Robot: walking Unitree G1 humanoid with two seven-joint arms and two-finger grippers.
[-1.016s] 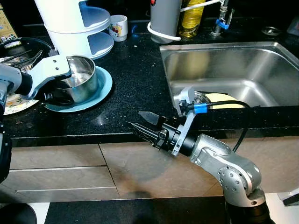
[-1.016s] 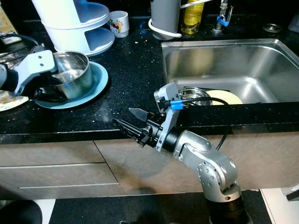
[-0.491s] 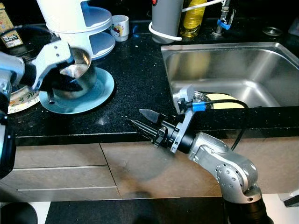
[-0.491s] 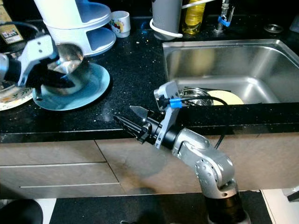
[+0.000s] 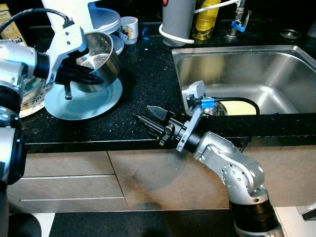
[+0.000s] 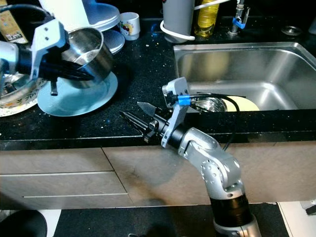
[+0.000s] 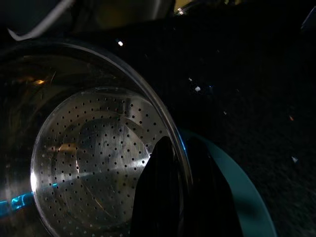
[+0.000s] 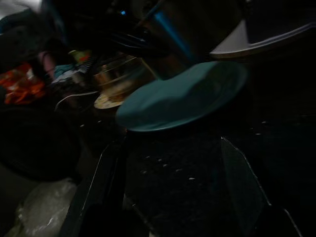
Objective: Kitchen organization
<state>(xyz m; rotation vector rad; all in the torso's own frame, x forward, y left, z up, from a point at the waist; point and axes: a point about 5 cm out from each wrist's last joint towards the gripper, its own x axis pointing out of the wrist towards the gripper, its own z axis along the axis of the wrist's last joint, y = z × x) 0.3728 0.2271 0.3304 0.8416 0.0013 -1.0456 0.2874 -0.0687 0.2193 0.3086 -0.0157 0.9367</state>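
**Black counter and what rests on it**

The black speckled counter (image 5: 143, 79) carries a blue plate (image 5: 84, 98) at nine o'clock, a patterned plate (image 5: 29, 96) just beside it, a small mug (image 5: 129, 28) at eleven, and a steel sink (image 5: 247, 74) at three.

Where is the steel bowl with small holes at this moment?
The perforated steel bowl is on the robot's left, held tilted by the left gripper just above the round blue plate on the black counter.
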